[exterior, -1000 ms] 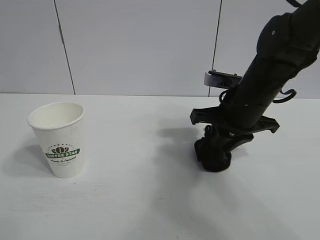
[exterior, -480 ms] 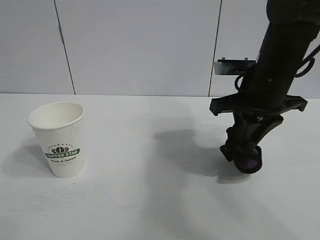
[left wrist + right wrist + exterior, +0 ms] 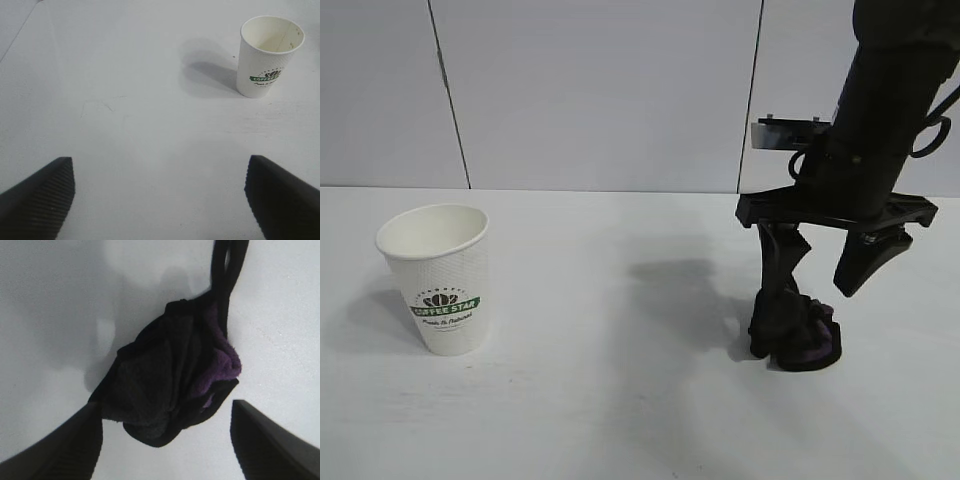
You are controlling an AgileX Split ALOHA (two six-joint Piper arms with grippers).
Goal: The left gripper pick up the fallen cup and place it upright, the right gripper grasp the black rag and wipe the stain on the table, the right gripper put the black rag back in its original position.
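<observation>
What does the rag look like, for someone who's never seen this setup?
On the white table, look to the side opposite the paper cup, directly under the right gripper, whose fingers are spread above it. The rag is a small bunched lump of black cloth lying on the tabletop. Its purple edging marks it out from the plain black fingers around it.

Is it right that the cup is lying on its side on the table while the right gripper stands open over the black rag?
Not quite: the cup stands upright on the table, as the exterior view shows. The right gripper does stand open over the black rag.
</observation>
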